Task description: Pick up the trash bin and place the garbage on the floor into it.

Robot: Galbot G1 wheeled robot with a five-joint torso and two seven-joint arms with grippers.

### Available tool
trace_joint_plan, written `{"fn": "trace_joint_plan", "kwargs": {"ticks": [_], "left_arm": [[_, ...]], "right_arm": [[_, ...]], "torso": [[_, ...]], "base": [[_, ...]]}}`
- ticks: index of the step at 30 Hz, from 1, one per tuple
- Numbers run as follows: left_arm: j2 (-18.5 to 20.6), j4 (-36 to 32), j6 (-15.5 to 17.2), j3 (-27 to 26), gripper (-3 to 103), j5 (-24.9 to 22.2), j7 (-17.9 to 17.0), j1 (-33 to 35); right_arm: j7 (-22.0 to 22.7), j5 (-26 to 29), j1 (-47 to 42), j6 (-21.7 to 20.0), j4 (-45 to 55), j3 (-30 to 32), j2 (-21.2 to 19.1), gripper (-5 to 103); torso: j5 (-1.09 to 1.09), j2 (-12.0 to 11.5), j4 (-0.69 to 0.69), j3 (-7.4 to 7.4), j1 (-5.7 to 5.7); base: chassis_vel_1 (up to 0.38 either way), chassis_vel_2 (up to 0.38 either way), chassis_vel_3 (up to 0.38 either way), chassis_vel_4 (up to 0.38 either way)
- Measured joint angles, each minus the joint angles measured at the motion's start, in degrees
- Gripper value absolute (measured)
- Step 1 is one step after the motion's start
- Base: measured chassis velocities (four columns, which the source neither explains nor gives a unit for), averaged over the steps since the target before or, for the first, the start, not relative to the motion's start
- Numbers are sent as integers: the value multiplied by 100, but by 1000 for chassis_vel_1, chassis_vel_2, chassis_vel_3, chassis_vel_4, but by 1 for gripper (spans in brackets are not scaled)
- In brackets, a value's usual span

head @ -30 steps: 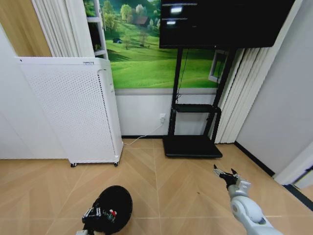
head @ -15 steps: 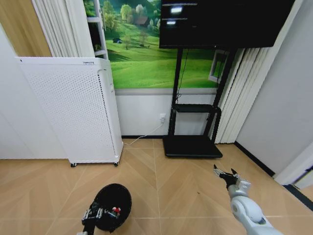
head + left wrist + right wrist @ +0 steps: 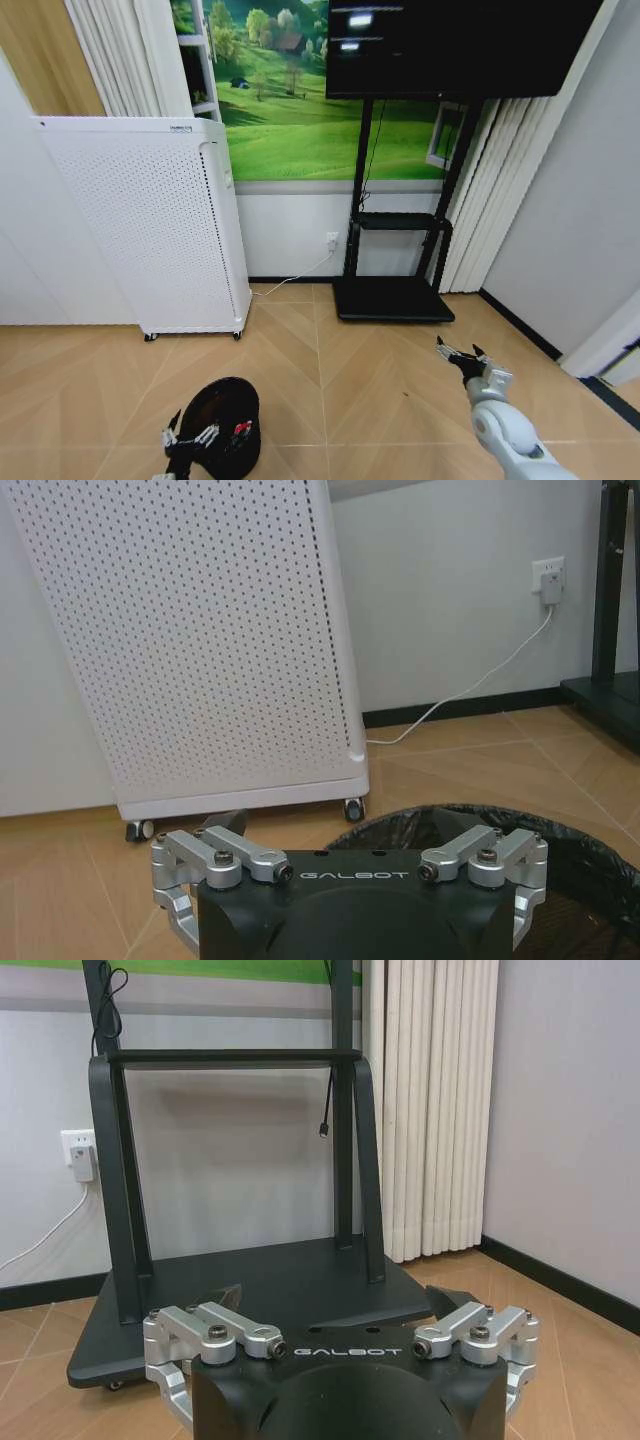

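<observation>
The small black round trash bin (image 3: 225,425) is seen low on the wooden floor, before the tall white perforated appliance (image 3: 150,225). The left gripper (image 3: 190,440) is spread wide at the bin's rim. The right gripper (image 3: 458,355) is held spread open, grasping nothing, well apart

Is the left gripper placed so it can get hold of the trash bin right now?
Probably yes. The left gripper sits right at the trash bin rim with its jaws open, and nothing stands between them. The right gripper hangs apart, over bare floor.
</observation>
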Motion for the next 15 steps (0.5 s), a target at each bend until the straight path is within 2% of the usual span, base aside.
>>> {"fn": "trace_joint_plan", "kwargs": {"ticks": [5,8,9,11,15], "left_arm": [[72,-567,166,-282,100,-110,30,112],[196,-1244,637,-503,100,-462,-136,-120],[196,-1244,637,-503,100,-462,-136,-120],[381,-1629,1048,-701,100,-824,-175,-452],[688,-1803,1294,-929,100,-1147,-51,-890]], "right_arm": [[0,0,0,0,0,0,0,100],[0,0,0,0,0,0,0,100],[0,0,0,0,0,0,0,100],[0,0,0,0,0,0,0,100],[0,0,0,0,0,0,0,100]], "torso": [[0,0,1,0,0],[0,0,0,0,0],[0,0,0,0,0],[0,0,-1,0,0],[1,0,-1,0,0]], "base": [[0,0,0,0],[0,0,0,0],[0,0,0,0],[0,0,0,0],[0,0,0,0]]}}
